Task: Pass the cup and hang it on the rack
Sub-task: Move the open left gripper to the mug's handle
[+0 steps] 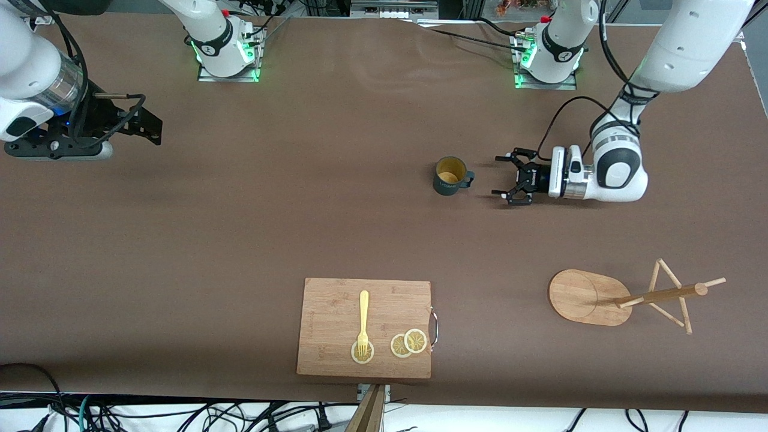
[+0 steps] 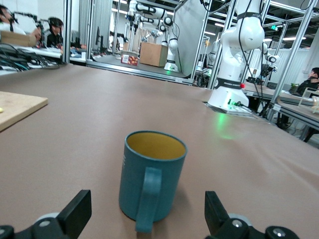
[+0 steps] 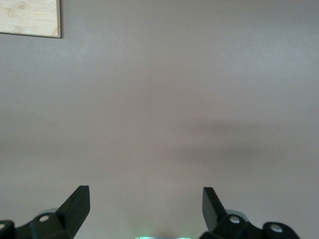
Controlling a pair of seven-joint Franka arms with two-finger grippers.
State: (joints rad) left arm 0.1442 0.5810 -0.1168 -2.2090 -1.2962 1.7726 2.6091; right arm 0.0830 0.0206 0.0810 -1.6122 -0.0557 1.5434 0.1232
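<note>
Front view: cup upright on table, mid-table, handle toward left gripper. Left gripper low, just beside cup, fingers spread, not touching it. Rack near left arm's end, nearer camera than cup. Cutting board carries fork and lemon slices. Right gripper waits over table at right arm's end.

Left wrist view: cup between spread fingers, handle facing camera.

Right wrist view: right gripper fingers released, bare table below, cutting board corner visible.
</note>
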